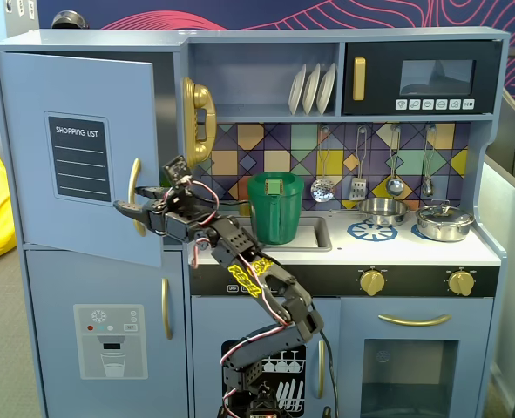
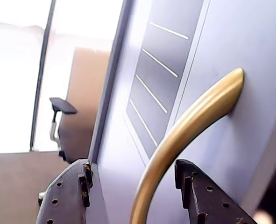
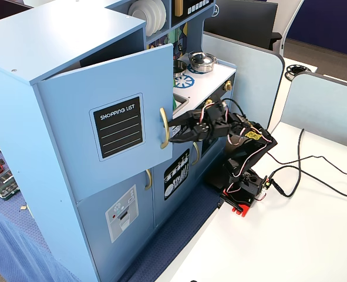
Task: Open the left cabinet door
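The left cabinet door [image 1: 30, 174] is blue-grey with a black "SHOPPING LIST" panel [image 1: 78, 157] and a curved gold handle [image 1: 133, 178]. It stands partly swung out from the cabinet, which also shows in the other fixed view [image 3: 79, 106]. My gripper [image 1: 126, 207] reaches the handle's lower part from the right. In the wrist view my gripper [image 2: 133, 165] is open, with the handle [image 2: 198, 112] passing between the two dark fingers [image 2: 84, 186], nearer the right one and not clamped. In the other fixed view, my gripper [image 3: 170, 132] is at the handle [image 3: 163, 123].
Below is the door with a water-dispenser graphic [image 1: 109, 340]. A gold phone [image 1: 199, 122], a green pitcher [image 1: 274, 207] in the sink and the dishwasher-print door [image 1: 279, 374] lie right of the left cabinet door. The arm's base [image 3: 241, 197] and cables [image 3: 302, 170] sit on a white table.
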